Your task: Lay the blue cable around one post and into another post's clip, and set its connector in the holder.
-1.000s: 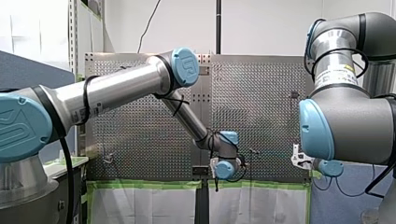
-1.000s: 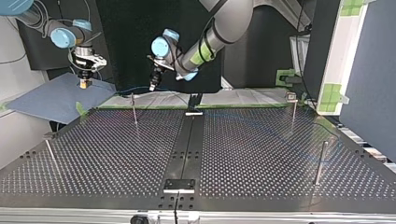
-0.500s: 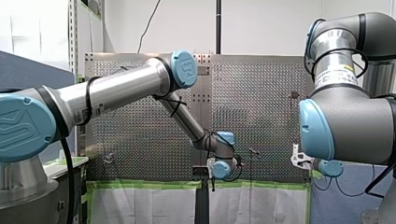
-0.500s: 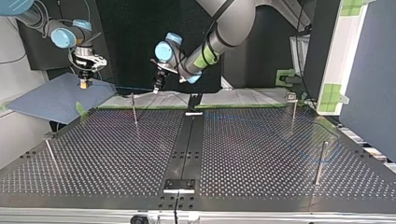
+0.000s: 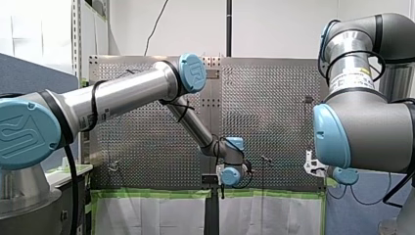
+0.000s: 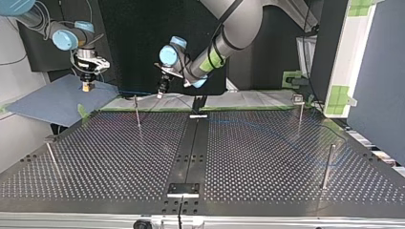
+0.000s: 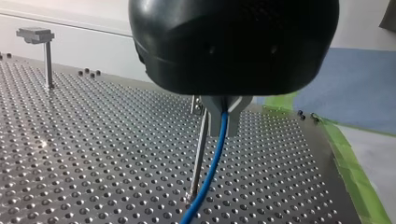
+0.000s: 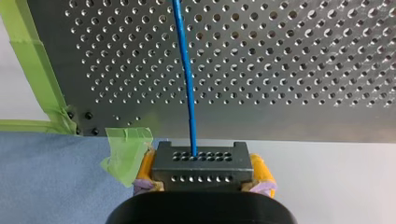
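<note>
Step in hand, as I read it: routing the cable, connector not yet seated; my left hand [image 7: 224,112] is clenched on the blue cable [image 7: 212,165], pinched between its metal fingers [image 7: 239,112]; from the pinch the cable drops toward the perforated surface [image 7: 93,163] and passes just beside a thin post [image 7: 200,149]: beside it, not around it, as far as I can tell; a clip-head post [image 7: 37,35] stands well apart near the surface's edge; my right hand [image 8: 201,169] grasps the dark connector [image 8: 201,156] between yellow pads [image 8: 261,170], off the surface's edge near the green tape [image 8: 123,149]; the cable leaves the connector and runs straight ahead over the holes; top view shows a faint blue line across its right half, curving near the right-side post [image 6: 328,164]; too faint to call it wrapped; next move likely calls for the left hand to bring the cable against a post and down into a clip, with the right hand feeding slack; the black bracket [image 6: 198,102] at the surface's middle, arms' side, may be the holder; can't confirm.
</note>
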Available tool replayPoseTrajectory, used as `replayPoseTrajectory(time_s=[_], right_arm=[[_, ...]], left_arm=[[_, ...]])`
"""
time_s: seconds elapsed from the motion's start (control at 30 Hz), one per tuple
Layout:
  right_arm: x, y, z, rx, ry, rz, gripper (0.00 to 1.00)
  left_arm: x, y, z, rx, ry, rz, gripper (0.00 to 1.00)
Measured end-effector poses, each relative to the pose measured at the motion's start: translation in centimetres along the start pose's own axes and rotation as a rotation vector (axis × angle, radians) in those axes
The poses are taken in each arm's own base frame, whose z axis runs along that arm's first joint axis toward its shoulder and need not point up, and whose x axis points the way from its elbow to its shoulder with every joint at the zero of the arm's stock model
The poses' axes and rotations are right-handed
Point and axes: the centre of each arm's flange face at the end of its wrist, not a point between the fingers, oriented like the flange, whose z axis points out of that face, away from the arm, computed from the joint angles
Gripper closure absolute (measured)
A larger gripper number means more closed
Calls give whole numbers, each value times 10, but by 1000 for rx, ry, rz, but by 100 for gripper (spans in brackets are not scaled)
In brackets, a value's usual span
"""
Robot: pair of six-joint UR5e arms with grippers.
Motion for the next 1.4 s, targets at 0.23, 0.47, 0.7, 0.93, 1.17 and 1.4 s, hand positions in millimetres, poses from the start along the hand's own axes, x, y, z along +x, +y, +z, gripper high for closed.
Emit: replayPoseTrajectory(time_s=[0.23,0.47,0.7,0.93,1.17,1.4], right_arm=[[2,-5,3,10,4,-5,100],[3,-9,5,17,5,-8,100],[4,-8,6,14,5,-5,100],[4,-4,6,3,7,-1,100],[4,-2,7,-6,10,2,100],[4,-1,7,-7,10,4,100]], left_arm=[[-2,-6,0,11,-2,-1,100],[-2,-6,1,12,-1,-2,100],[0,-5,-1,8,5,1,100],[0,-6,-1,7,7,3,100],[0,-6,-1,13,9,7,100],[1,-5,-2,11,12,8,100]])
